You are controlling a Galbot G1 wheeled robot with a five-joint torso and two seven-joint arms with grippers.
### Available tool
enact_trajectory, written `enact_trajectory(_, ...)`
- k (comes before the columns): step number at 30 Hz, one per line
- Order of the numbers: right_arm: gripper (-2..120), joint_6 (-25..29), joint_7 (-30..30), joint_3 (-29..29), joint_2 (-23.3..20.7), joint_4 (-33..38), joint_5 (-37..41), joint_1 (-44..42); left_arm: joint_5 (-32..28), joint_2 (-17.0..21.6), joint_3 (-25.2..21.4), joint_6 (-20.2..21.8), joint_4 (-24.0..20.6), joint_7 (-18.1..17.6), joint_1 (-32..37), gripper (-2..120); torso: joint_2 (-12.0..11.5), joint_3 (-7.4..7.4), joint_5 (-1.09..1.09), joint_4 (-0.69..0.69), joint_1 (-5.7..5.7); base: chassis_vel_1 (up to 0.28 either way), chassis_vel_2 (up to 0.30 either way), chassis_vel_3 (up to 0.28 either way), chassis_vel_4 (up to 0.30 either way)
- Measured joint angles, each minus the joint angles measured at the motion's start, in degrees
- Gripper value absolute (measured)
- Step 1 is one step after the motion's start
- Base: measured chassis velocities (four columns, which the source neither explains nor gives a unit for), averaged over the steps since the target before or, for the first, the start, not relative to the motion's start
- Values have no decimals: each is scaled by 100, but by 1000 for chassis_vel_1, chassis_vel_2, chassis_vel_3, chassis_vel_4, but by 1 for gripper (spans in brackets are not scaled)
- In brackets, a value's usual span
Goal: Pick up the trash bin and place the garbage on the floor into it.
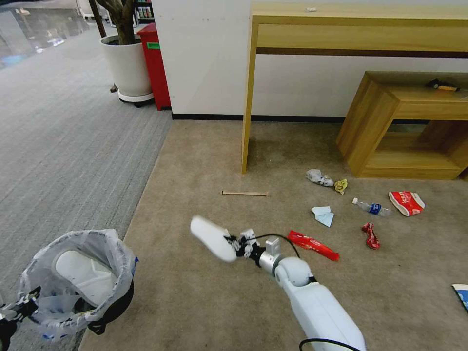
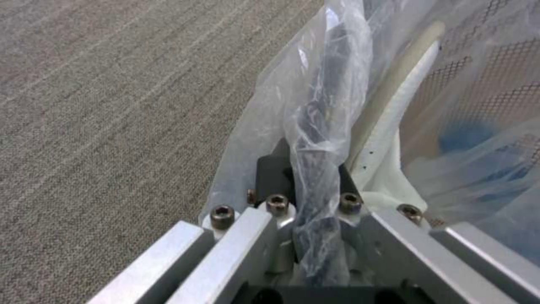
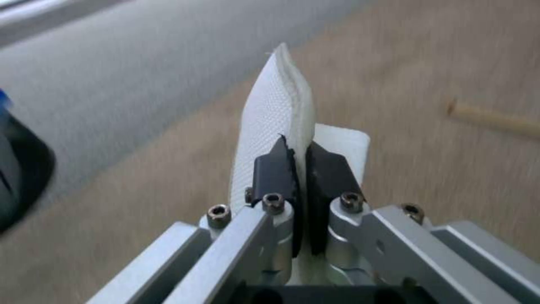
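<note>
The trash bin [image 1: 73,287], black with a crinkled white bag, hangs at the lower left. My left gripper [image 1: 19,304] is shut on its rim [image 2: 315,126], pinching bag and edge together. One white slipper [image 1: 83,275] lies inside it. My right gripper [image 1: 242,243] is shut on a second white slipper [image 1: 212,238], held above the beige floor [image 1: 204,302] right of the bin; its pads [image 3: 276,173] clamp the slipper's edge [image 3: 276,105]. Garbage on the floor: wooden stick [image 1: 243,193], red wrapper [image 1: 313,244], crushed red can [image 1: 371,235], clear bottle [image 1: 373,208], red-white carton [image 1: 407,203], tissue [image 1: 323,215].
A tall wooden desk [image 1: 360,29] and a low wooden shelf [image 1: 404,122] stand against the white wall. A red bin [image 1: 155,63] and a white planter [image 1: 127,66] sit at the back left on grey ribbed carpet [image 1: 63,146]. Crumpled plastic [image 1: 319,177] and a yellow scrap [image 1: 341,185] lie near the shelf.
</note>
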Motion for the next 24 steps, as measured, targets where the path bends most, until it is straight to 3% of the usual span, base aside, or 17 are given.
enact_trajectory(4, 1, -147, 79, -2, -136, 571, 292, -37, 92, 18, 59, 0, -11, 58, 8, 0, -1, 0, 1, 0, 0, 0, 0, 0, 0)
enact_trajectory(8, 1, -978, 443, -78, -393, 1843, 1581, 24, 291, 64, 238, 1, -12, 104, -18, 0, 0, 0, 0, 1, 1, 0, 0, 0, 0)
enact_trajectory(10, 1, -1134, 530, -113, -449, 2057, 1824, 58, 319, 74, 270, 0, -21, 103, -26, 0, -1, 0, -1, 1, 1, 0, 0, 0, 0)
enact_trajectory(12, 1, -1595, 734, -239, -692, 2629, 2631, 165, 387, 107, 388, 0, -93, 108, -60, 0, 0, 0, 0, 2, 1, 0, 0, 0, 0)
enact_trajectory(14, 1, -1712, 813, -297, -795, 2791, 2900, 205, 411, 119, 437, 1, -117, 108, -83, 0, 0, 0, 0, 1, 1, 0, 0, 0, 0)
enact_trajectory(16, 1, -2031, 1090, -552, -1213, 3284, 3699, 367, 507, 156, 597, 0, -160, 98, -190, 0, 0, 0, 0, 0, 1, 0, 0, 0, 0)
enact_trajectory(18, 1, -2074, 1128, -600, -1288, 3353, 3801, 390, 519, 162, 623, 1, -164, 92, -209, 0, 0, 0, 0, 0, 1, 0, 0, 0, 0)
enact_trajectory(20, 1, -2327, 1334, -865, -1662, 3735, 4287, 518, 587, 191, 750, 0, -196, 42, -302, 0, -1, 0, -1, -1, 0, 0, 0, 0, 0)
enact_trajectory(22, 1, -2394, 1393, -941, -1737, 3812, 4397, 557, 597, 200, 773, 1, -210, 22, -320, 0, -1, 0, -1, -2, 1, 0, 0, 0, 0)
enact_trajectory(24, 1, -2710, 1773, -1230, -1886, 4024, 5000, 794, 603, 232, 807, 0, -247, -24, -354, 0, -1, 0, 0, -2, 1, 0, 0, 0, 0)
